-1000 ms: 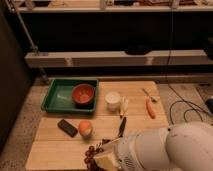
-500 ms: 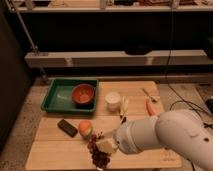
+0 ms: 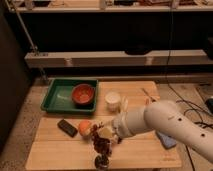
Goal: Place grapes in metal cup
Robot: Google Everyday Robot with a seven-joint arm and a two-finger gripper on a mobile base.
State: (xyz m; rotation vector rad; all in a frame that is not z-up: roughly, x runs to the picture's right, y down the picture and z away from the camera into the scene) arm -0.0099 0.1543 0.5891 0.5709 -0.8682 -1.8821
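Note:
My gripper [image 3: 102, 133] is well above the front middle of the wooden table [image 3: 55, 150], shut on the top of the grapes [image 3: 102, 145]. The grapes are a dark reddish-purple bunch that hangs straight down from the gripper. Right under the bunch, at the table's front edge, stands the small metal cup [image 3: 101, 161]. The lowest berries are close to its rim in the picture; I cannot tell whether they are above it, level with it or just inside it. My pale arm [image 3: 160, 122] reaches in from the right.
A green tray [image 3: 59, 100] at the back left holds an orange-red bowl [image 3: 83, 94]. A white cup [image 3: 113, 100] stands beside the tray. An orange-yellow fruit [image 3: 85, 128] and a black block [image 3: 67, 127] lie left of the gripper. A blue object [image 3: 167, 140] lies under the arm.
The arm has reached further in and moved down. The grapes have moved a little right and down with the gripper, and hang over the cup.

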